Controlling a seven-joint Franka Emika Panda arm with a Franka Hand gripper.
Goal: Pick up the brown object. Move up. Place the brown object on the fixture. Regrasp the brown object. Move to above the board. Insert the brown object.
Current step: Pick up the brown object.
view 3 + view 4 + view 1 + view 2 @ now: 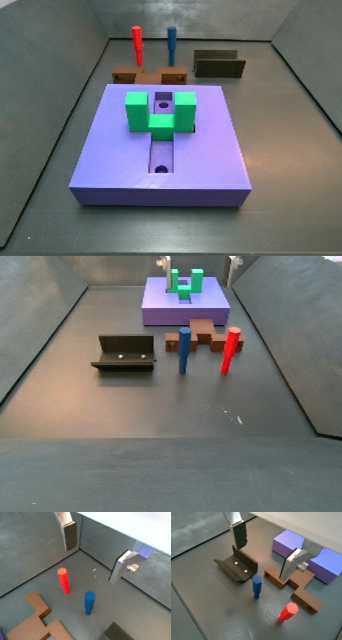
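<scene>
The brown object (298,589) lies flat on the floor beside the purple board (288,544); it also shows in both side views (147,75) (201,334). The dark olive fixture (238,566) stands near it, with nothing on it (127,352). My gripper (261,563) hangs open above the floor between fixture and board, with nothing between its fingers (91,563). One finger (294,564) stands over the brown object's end without touching it. The board (160,150) carries a green U-shaped block (160,108) over its slot.
A red peg (230,349) and a blue peg (185,349) stand upright next to the brown object, also seen in a wrist view (63,579) (89,602). Grey walls (54,90) enclose the floor on all sides.
</scene>
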